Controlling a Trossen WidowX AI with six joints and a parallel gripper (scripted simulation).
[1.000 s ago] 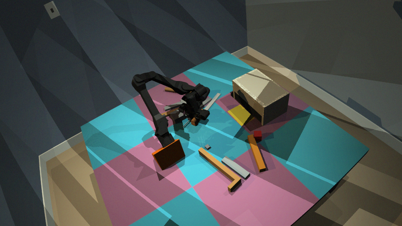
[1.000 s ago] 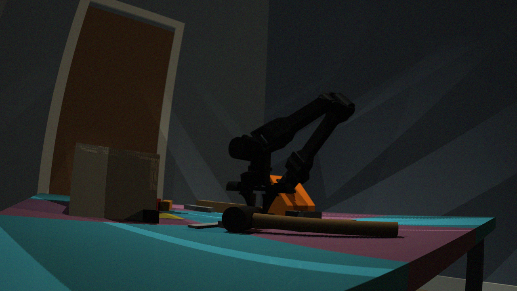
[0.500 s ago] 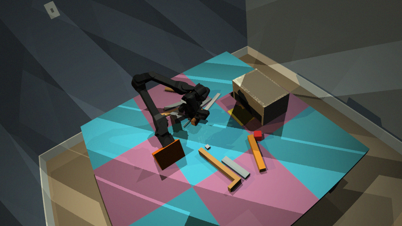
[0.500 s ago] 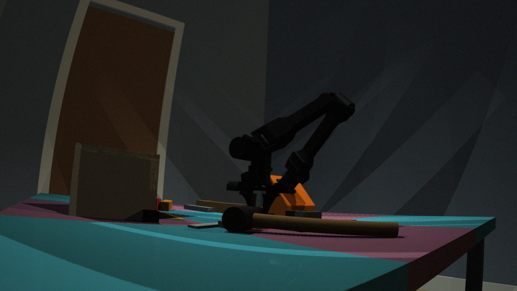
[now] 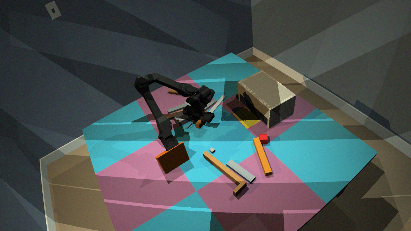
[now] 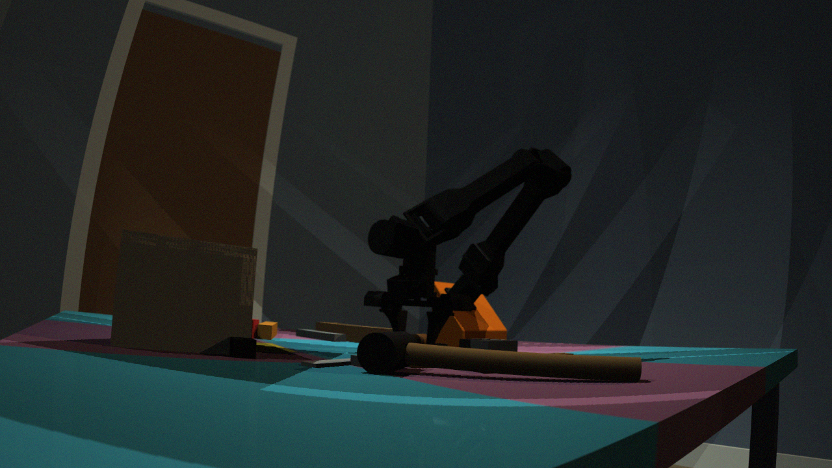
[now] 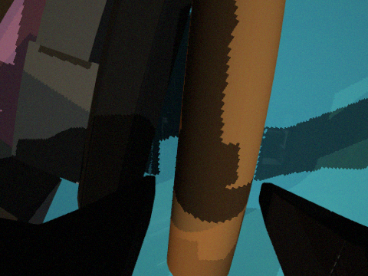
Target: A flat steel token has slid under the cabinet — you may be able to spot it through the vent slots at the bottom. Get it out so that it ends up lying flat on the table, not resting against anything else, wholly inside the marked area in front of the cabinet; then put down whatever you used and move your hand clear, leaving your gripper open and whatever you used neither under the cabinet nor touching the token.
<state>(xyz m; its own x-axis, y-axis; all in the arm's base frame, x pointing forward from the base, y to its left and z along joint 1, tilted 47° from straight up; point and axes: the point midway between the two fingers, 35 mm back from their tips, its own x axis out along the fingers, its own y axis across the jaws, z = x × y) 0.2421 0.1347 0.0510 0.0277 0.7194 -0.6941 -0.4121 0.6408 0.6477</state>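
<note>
The cabinet (image 5: 265,89) (image 6: 180,290) stands at the far side of the table, with dark vent slots along its lower front. I cannot make out the token. The yellow marked area (image 5: 250,124) (image 6: 274,348) lies in front of the cabinet, partly in shadow. My gripper (image 5: 196,120) (image 6: 416,329) (image 7: 208,188) is open and low over the table, away from the cabinet. A round wooden stick (image 5: 199,124) (image 7: 249,77) lies between its fingers, with a gap at each side in the wrist view. The stick's other end is hidden.
A dark bar (image 7: 123,77) lies beside the stick. A mallet (image 6: 523,359), a pale strip (image 5: 217,104) and a grey bar (image 5: 176,108) lie around the gripper. A red block (image 5: 263,138), orange bar (image 5: 263,158), L-shaped wooden piece (image 5: 222,167), another grey bar (image 5: 240,171) and small cube (image 5: 212,149) lie nearer.
</note>
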